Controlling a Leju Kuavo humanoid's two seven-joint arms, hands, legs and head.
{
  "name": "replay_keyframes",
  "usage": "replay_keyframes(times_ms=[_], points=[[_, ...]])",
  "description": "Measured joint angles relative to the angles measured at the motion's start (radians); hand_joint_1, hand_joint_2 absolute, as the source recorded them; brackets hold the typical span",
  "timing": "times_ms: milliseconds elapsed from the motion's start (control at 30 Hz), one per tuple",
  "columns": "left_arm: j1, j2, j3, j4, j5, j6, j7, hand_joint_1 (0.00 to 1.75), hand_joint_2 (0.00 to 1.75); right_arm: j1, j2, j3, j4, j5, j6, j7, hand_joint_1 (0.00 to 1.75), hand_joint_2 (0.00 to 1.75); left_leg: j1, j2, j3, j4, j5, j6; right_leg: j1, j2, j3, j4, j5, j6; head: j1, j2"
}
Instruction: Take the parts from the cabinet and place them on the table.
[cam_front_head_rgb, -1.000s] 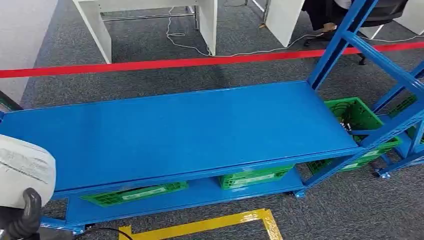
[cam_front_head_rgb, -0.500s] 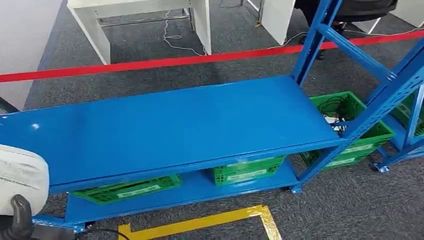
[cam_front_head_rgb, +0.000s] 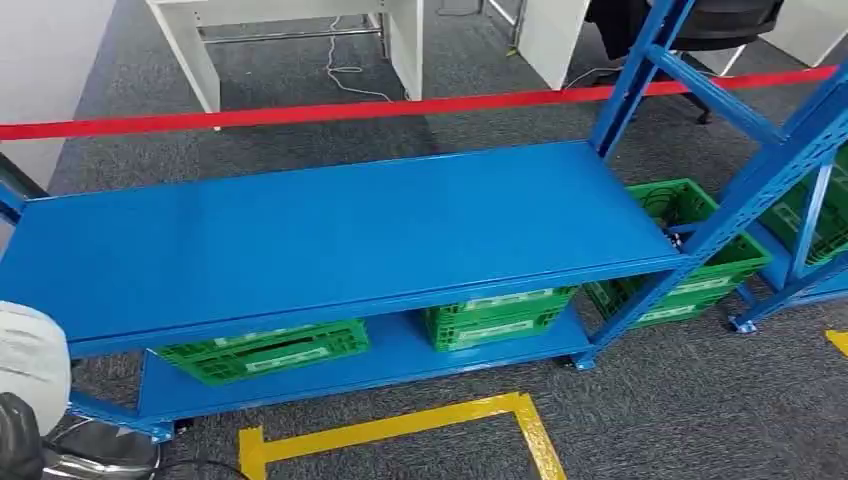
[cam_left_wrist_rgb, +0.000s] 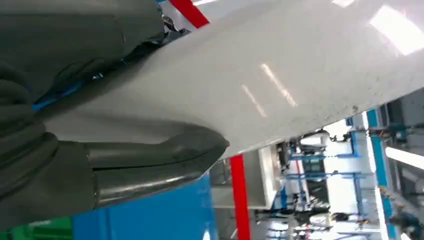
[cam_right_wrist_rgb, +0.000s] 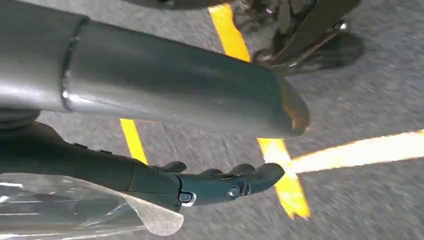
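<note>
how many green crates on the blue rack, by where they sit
Under the shelf: 2, crate and crate
Past the right upright: 1, crate
Far right, behind the frame: 1, crate, partly hidden
Total: 4

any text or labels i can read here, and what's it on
None can be read.
White labels on the green crates under the blue shelf: printed, but too small and blurred to read.
White part in the left hand: no print shows.
Clear bag by the right hand: no print shows.
Red tape and yellow floor lines: plain, no words.
</note>
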Motion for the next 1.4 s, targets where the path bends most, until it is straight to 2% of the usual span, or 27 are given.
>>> replay_keyframes(times_ms=[33, 100, 167, 233, 367, 400, 433, 500, 533, 600, 667, 700, 733, 800, 867, 900, 933, 1000, 1033, 1067, 1133, 1200, 1233, 1267, 1300, 1367, 1400], points=[[0.001, -0.001, 0.001, -0.001, -0.001, 0.005, 0.0, 1.75, 1.75, 0.0, 0.0, -0.003, 0.0, 0.002, 0.003, -0.001, 0.0, 0.0, -0.002, 0.007, -0.012, 0.002, 0.009, 0.001, 0.0, 0.0, -0.005, 0.051, -0.012, 0.002, 0.003, 0.0], [0.003, -0.002, 0.003, -0.001, 0.0, 0.009, 0.0, 1.75, 1.75, 0.0, -0.003, -0.006, 0.0, 0.005, 0.007, -0.002, 0.0, 0.0, -0.006, 0.026, -0.038, 0.01, 0.024, 0.0, 0.001, -0.003, 0.033, 0.056, 0.046, 0.003, 0.003, 0.0], [0.007, -0.002, 0.005, -0.004, 0.002, 0.014, 0.0, 1.75, 1.75, -0.002, -0.006, -0.011, -0.001, 0.007, 0.008, -0.002, 0.0, 0.0, -0.007, 0.044, -0.062, 0.022, 0.033, -0.004, 0.002, -0.024, 0.148, -0.084, 0.115, -0.002, 0.003, 0.0], [0.014, -0.003, 0.006, -0.013, -0.015, 0.024, 0.0, 1.75, 1.75, -0.009, -0.008, -0.015, -0.003, 0.008, 0.014, -0.002, 0.0, 0.0, -0.012, 0.062, -0.069, 0.038, 0.039, -0.013, 0.016, -0.099, 0.267, -0.256, 0.066, -0.007, 0.004, 0.0], [0.019, -0.004, 0.005, -0.024, -0.01, 0.036, 0.0, 1.75, 1.75, -0.009, -0.01, -0.022, -0.003, 0.02, 0.023, 0.005, 0.0, 0.0, -0.008, 0.108, -0.071, 0.042, 0.062, -0.035, 0.019, -0.057, 0.231, -0.272, 0.078, -0.044, 0.003, 0.0], [0.021, -0.004, 0.005, -0.024, -0.006, 0.036, 0.0, 1.75, 1.75, -0.008, -0.01, -0.022, -0.003, 0.021, 0.023, 0.005, 0.0, 0.0, -0.002, 0.059, -0.077, 0.055, 0.027, -0.049, 0.014, -0.05, 0.221, -0.272, 0.09, -0.053, 0.001, 0.0], [0.026, -0.004, 0.005, -0.026, -0.005, 0.036, 0.0, 1.75, 1.75, -0.011, -0.011, -0.022, -0.003, 0.025, 0.019, 0.005, 0.0, 0.0, 0.001, 0.015, -0.085, 0.096, -0.039, -0.055, 0.013, -0.039, 0.207, -0.272, 0.103, -0.061, 0.0, 0.0], [0.032, -0.004, 0.006, -0.026, -0.009, 0.043, 0.0, 1.75, 1.75, -0.012, -0.013, -0.023, -0.004, 0.03, 0.011, -0.003, 0.0, 0.0, 0.008, -0.018, -0.11, 0.233, -0.153, -0.061, 0.015, -0.022, 0.177, -0.27, 0.126, -0.066, -0.002, 0.0], [0.032, -0.004, 0.005, -0.026, -0.014, 0.048, 0.0, 1.75, 1.75, -0.012, -0.013, -0.023, -0.004, 0.032, 0.008, -0.01, 0.0, 0.0, 0.008, -0.022, -0.117, 0.298, -0.182, -0.062, 0.015, -0.011, 0.163, -0.268, 0.139, -0.065, -0.001, 0.0], [0.032, -0.004, 0.005, -0.026, -0.018, 0.055, 0.0, 1.75, 1.75, -0.012, -0.013, -0.023, -0.004, 0.034, 0.007, -0.018, 0.0, 0.0, 0.009, -0.024, -0.09, 0.315, -0.143, -0.063, 0.015, -0.001, 0.136, -0.26, 0.162, -0.064, -0.002, 0.0], [0.032, -0.004, 0.003, -0.026, -0.014, 0.053, 0.0, 1.75, 1.75, -0.01, -0.013, -0.023, -0.004, 0.05, 0.008, -0.021, 0.0, 0.0, 0.011, -0.025, 0.009, 0.174, -0.062, -0.06, 0.013, 0.01, 0.103, -0.246, 0.177, -0.056, -0.001, 0.0], [0.033, -0.004, 0.003, -0.026, -0.011, 0.053, 0.0, 1.75, 1.75, -0.011, -0.013, -0.023, -0.004, 0.053, 0.008, -0.021, 0.0, 0.0, 0.012, -0.031, 0.068, 0.079, -0.049, -0.056, 0.012, 0.014, 0.092, -0.239, 0.183, -0.052, -0.002, 0.0], [0.032, -0.004, 0.003, -0.026, -0.011, 0.052, 0.0, 1.75, 1.75, -0.011, -0.013, -0.023, -0.004, 0.056, 0.008, -0.021, 0.0, 0.0, 0.01, -0.045, 0.104, 0.014, -0.081, -0.05, 0.015, 0.016, 0.084, -0.235, 0.189, -0.045, -0.002, 0.0], [0.032, -0.004, 0.002, -0.029, -0.017, 0.05, 0.0, 1.75, 1.75, -0.011, -0.015, -0.022, -0.004, 0.074, 0.008, -0.019, 0.0, 0.0, 0.005, -0.043, 0.1, -0.01, -0.083, -0.044, 0.014, 0.012, 0.075, -0.233, 0.207, -0.033, 0.0, 0.0], [0.034, -0.004, 0.0, -0.031, -0.026, 0.058, 0.0, 1.75, 1.75, -0.008, -0.017, -0.02, -0.003, 0.094, 0.011, -0.014, 0.0, 0.0, 0.001, -0.045, 0.082, -0.007, -0.065, -0.026, 0.011, 0.009, 0.071, -0.241, 0.228, -0.016, -0.001, 0.0], [0.034, -0.007, 0.0, -0.034, -0.026, 0.061, 0.0, 1.75, 1.75, -0.006, -0.019, -0.019, -0.003, 0.1, 0.013, -0.013, 0.0, 0.0, 0.008, -0.042, 0.073, -0.013, -0.049, -0.017, 0.006, 0.008, 0.062, -0.231, 0.214, -0.014, -0.002, 0.0], [0.034, -0.006, 0.0, -0.034, -0.024, 0.062, 0.0, 1.75, 1.75, -0.008, -0.021, -0.019, -0.003, 0.105, 0.015, -0.011, 0.0, 0.0, 0.007, -0.045, 0.056, -0.014, -0.037, -0.01, 0.008, 0.003, 0.043, -0.204, 0.155, -0.012, 0.001, 0.0], [0.036, -0.008, 0.0, -0.035, -0.021, 0.063, 0.0, 1.75, 1.75, -0.009, -0.021, -0.018, -0.003, 0.112, 0.019, -0.009, 0.0, 0.0, 0.005, -0.045, 0.025, -0.012, -0.01, -0.004, 0.009, 0.001, 0.013, -0.062, 0.021, -0.008, 0.008, 0.0], [0.036, -0.008, 0.0, -0.035, -0.02, 0.061, 0.0, 1.75, 1.75, -0.01, -0.021, -0.017, -0.003, 0.116, 0.022, -0.007, 0.0, 0.0, 0.002, -0.046, 0.009, -0.011, 0.002, -0.003, 0.009, 0.001, 0.002, 0.01, -0.014, -0.007, 0.008, 0.0], [0.036, -0.008, 0.0, -0.035, -0.022, 0.06, 0.0, 1.75, 1.75, -0.012, -0.021, -0.017, -0.003, 0.119, 0.026, -0.007, 0.0, 0.0, 0.0, -0.049, -0.008, -0.009, 0.016, -0.004, 0.009, 0.001, -0.001, 0.063, -0.017, -0.006, 0.009, 0.0], [0.036, -0.008, 0.0, -0.035, -0.034, 0.058, 0.0, 1.75, 1.75, -0.013, -0.023, -0.017, -0.003, 0.124, 0.031, -0.007, 0.0, 0.0, -0.004, -0.056, -0.044, -0.004, 0.04, -0.007, 0.011, 0.002, 0.049, 0.05, 0.053, -0.011, 0.008, 0.0], [0.036, -0.008, 0.0, -0.035, -0.036, 0.058, 0.0, 1.75, 1.75, -0.014, -0.024, -0.016, -0.003, 0.129, 0.034, -0.006, 0.0, 0.0, -0.005, -0.072, -0.071, 0.002, 0.064, -0.014, 0.011, 0.024, 0.17, -0.1, 0.101, -0.024, 0.008, 0.0], [0.034, -0.008, -0.002, -0.035, -0.039, 0.058, 0.0, 1.75, 1.75, -0.014, -0.024, -0.015, -0.003, 0.132, 0.037, -0.006, 0.0, 0.0, -0.006, -0.078, -0.082, 0.008, 0.073, -0.018, 0.012, 0.072, 0.25, -0.202, 0.075, -0.031, 0.009, 0.0], [0.034, -0.008, -0.002, -0.038, -0.04, 0.058, 0.0, 1.75, 1.75, -0.014, -0.024, -0.013, -0.003, 0.135, 0.039, -0.006, 0.0, 0.0, -0.012, -0.085, -0.093, 0.015, 0.082, -0.023, 0.012, 0.089, 0.311, -0.293, 0.057, -0.033, 0.009, 0.0], [0.033, -0.008, -0.003, -0.039, -0.04, 0.058, 0.0, 1.75, 1.75, -0.014, -0.024, -0.011, -0.003, 0.137, 0.042, -0.006, 0.0, 0.0, -0.013, -0.093, -0.1, 0.017, 0.096, -0.027, 0.014, 0.082, 0.305, -0.312, 0.039, -0.034, 0.008, 0.0], [0.035, -0.007, -0.003, -0.04, -0.04, 0.058, 0.0, 1.75, 1.75, -0.014, -0.024, -0.011, -0.003, 0.139, 0.044, -0.006, 0.0, 0.0, -0.01, -0.117, -0.11, 0.013, 0.119, -0.038, 0.019, 0.058, 0.294, -0.3, 0.049, -0.041, 0.008, 0.0], [0.037, -0.007, -0.002, -0.04, -0.042, 0.059, 0.0, 1.75, 1.75, -0.009, -0.022, -0.01, -0.001, 0.14, 0.048, -0.006, 0.0, 0.0, -0.006, -0.124, -0.119, 0.017, 0.122, -0.042, 0.007, 0.034, 0.281, -0.303, 0.061, -0.051, 0.009, 0.0]])
